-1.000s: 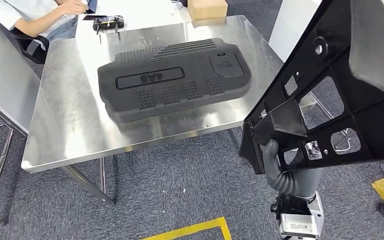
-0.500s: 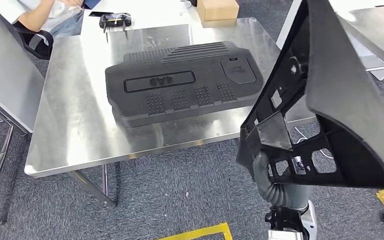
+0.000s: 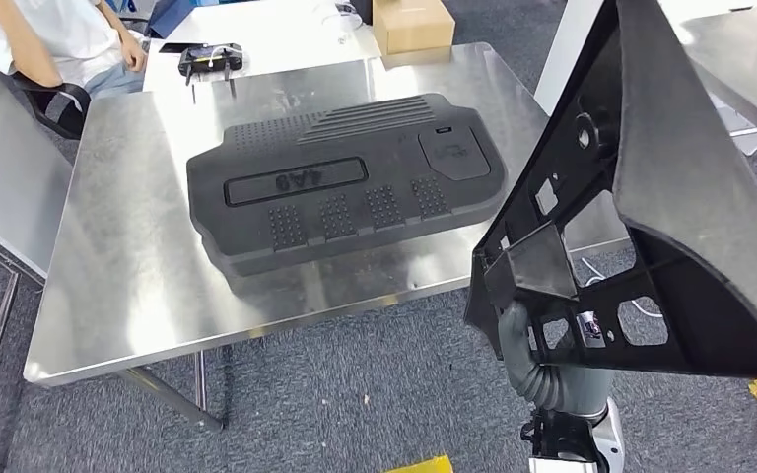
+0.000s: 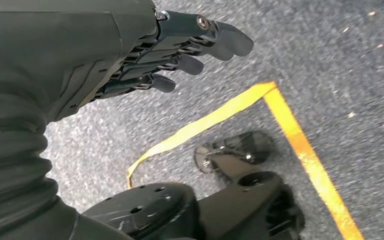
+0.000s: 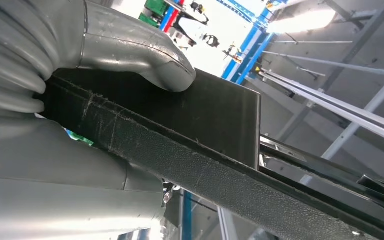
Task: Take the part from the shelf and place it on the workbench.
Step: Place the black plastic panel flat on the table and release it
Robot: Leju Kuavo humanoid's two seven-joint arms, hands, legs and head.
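Camera shifted; right hand (image 3: 518, 333) still grips part (image 3: 651, 197) off workbench (image 3: 138, 246); left hand (image 4: 180, 45) empty, fingers apart.

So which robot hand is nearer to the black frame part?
The right. The right robot hand grips the black frame part at its lower corner, beside the workbench. The left robot hand hangs over the grey floor, holding nothing.
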